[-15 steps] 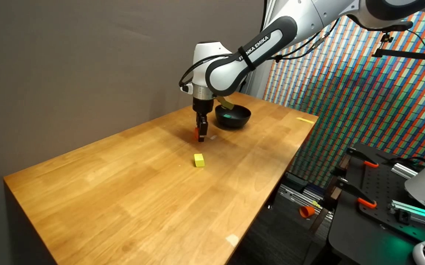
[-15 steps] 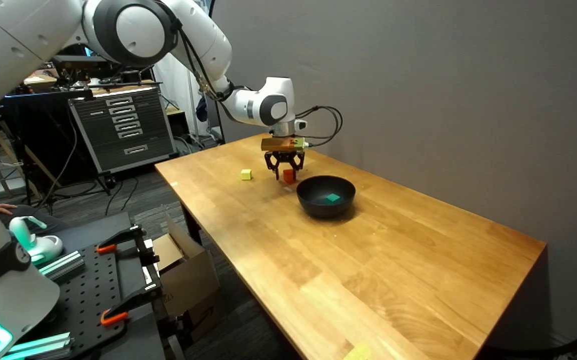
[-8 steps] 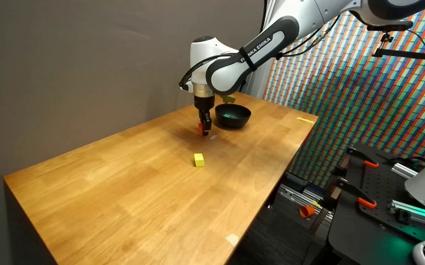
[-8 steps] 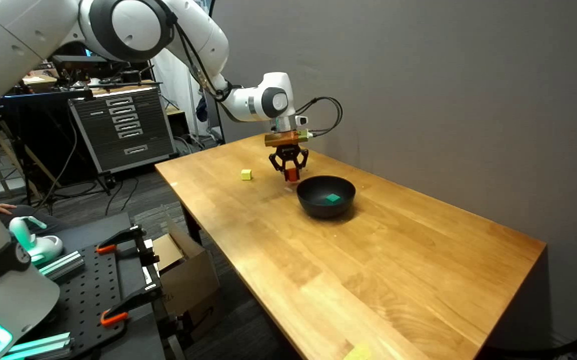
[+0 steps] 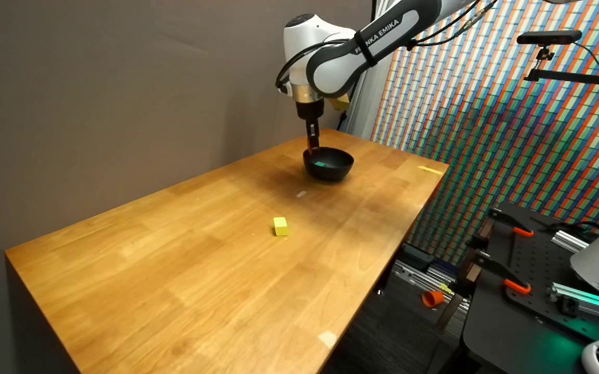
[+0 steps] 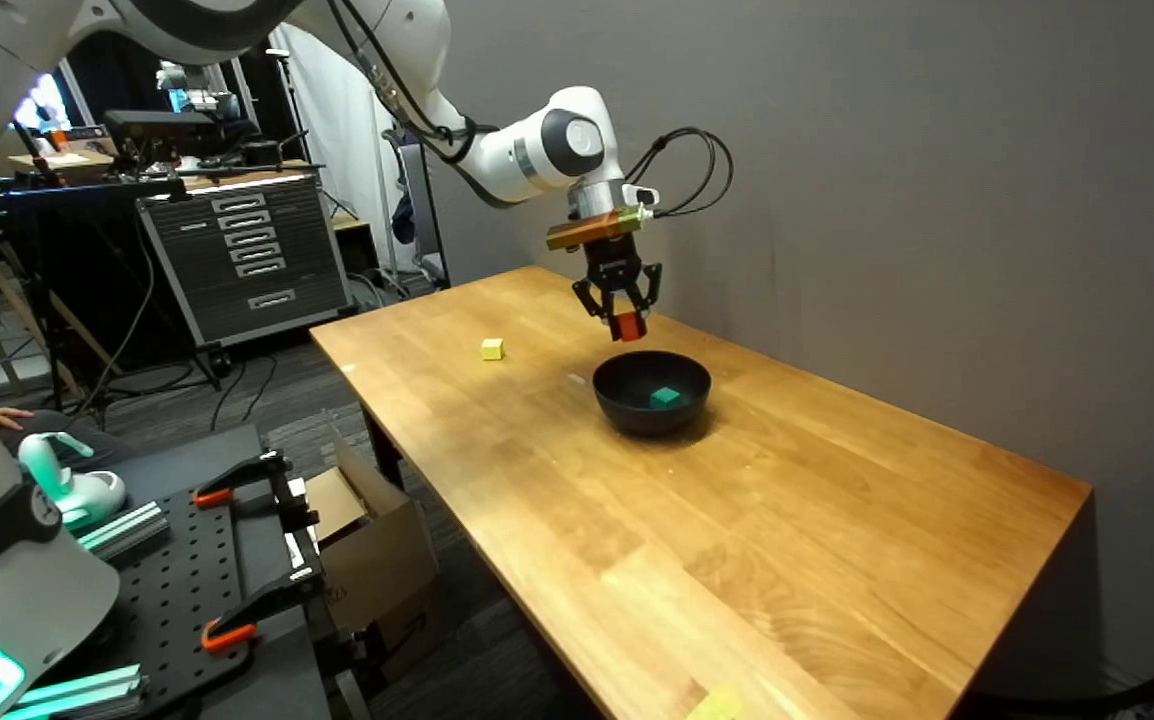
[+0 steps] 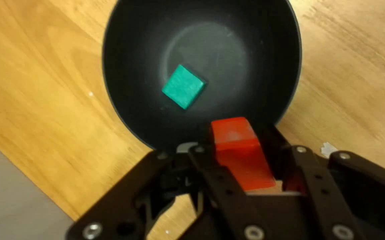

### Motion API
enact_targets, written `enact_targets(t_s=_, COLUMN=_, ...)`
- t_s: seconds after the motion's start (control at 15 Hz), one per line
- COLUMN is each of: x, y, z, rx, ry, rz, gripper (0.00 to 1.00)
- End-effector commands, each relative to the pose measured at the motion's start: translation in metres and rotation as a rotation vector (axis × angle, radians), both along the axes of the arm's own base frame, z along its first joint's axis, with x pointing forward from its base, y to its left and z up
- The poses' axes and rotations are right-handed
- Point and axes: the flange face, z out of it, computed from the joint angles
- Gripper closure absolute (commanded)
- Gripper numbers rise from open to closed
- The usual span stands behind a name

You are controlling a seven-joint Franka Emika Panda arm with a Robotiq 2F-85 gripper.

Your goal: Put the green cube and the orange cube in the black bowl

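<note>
The black bowl stands on the table and also shows in the wrist view and in an exterior view. The green cube lies inside it on the bottom, and also shows in both exterior views. My gripper is shut on the orange cube, which sits between the fingers. It holds the cube in the air, above the bowl's rim on the wall side. In an exterior view my gripper overlaps the bowl's edge and the cube is mostly hidden.
A yellow cube lies on the wooden table, away from the bowl, and also shows in an exterior view. A grey wall runs along the table's long edge. Pieces of tape stick to the tabletop.
One second ago the gripper was at the table, open around the orange cube. It then shut on it, and has since lifted it and carried it toward the bowl.
</note>
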Motion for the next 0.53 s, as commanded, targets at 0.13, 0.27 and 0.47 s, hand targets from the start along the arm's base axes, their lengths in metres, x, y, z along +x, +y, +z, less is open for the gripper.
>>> enact_targets(t_s=0.13, x=-0.027, y=-0.037, z=0.026, rx=-0.014, ry=0.042, rz=-0.152, gripper=0.17)
enact_targets(t_s=0.27, x=-0.039, y=-0.043, z=0.035, rx=0.043, ry=0.116, rz=-0.158, gripper=0.01)
enact_targets(t_s=0.47, x=-0.071, y=-0.042, z=0.066, rx=0.162, ry=0.192, rz=-0.175, gripper=0.0)
